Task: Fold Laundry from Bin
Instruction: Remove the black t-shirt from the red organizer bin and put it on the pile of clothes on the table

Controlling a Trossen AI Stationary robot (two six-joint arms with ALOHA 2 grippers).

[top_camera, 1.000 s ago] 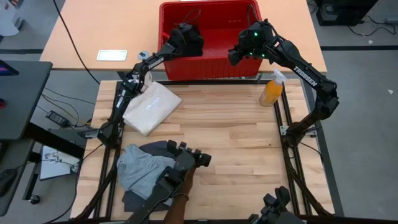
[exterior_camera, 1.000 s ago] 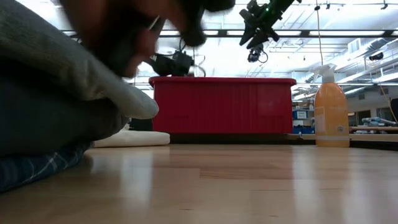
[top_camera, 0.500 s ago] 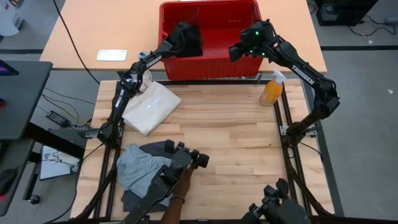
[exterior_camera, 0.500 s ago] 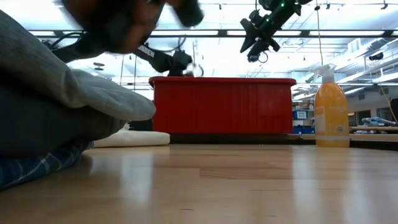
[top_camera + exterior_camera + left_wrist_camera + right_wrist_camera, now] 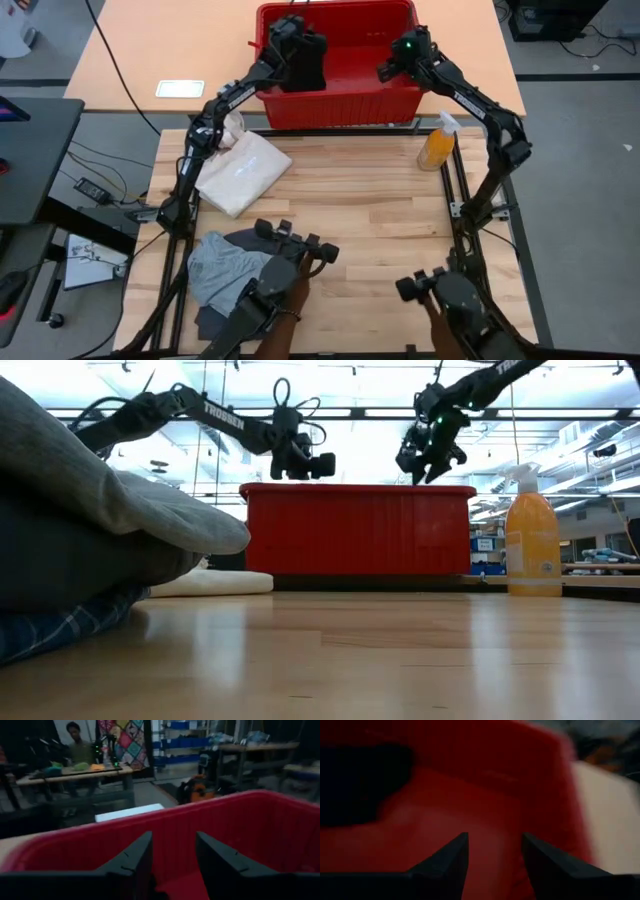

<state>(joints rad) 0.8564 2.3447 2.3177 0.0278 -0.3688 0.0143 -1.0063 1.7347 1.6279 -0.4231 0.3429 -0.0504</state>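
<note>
The red bin (image 5: 335, 100) stands beyond the table's far edge. My left gripper (image 5: 316, 58) hovers open over the bin's left half, about level, with only red plastic (image 5: 175, 885) between its fingers. My right gripper (image 5: 384, 72) hangs open over the bin's right half, slanting down at the red floor (image 5: 495, 795). A dark shape (image 5: 360, 785) sits off to one side in the right wrist view; what it is I cannot tell. The laundry (image 5: 232, 272) lies piled on the table's near left: a light grey piece over dark grey, with plaid (image 5: 50, 630) underneath.
A cream tote bag (image 5: 245, 170) lies on the table's far left. An orange spray bottle (image 5: 437, 145) stands at the far right. A person's arm (image 5: 288, 320) holds dark handles (image 5: 295, 245) at the near edge; a second handle (image 5: 445, 295) is at the near right.
My left gripper has risen above the bin's rim and gone a little toward the far edge. My right gripper has dropped toward the bin, moved toward its far side and tipped its fingers downward. The person's handles at the near edge have shifted.
</note>
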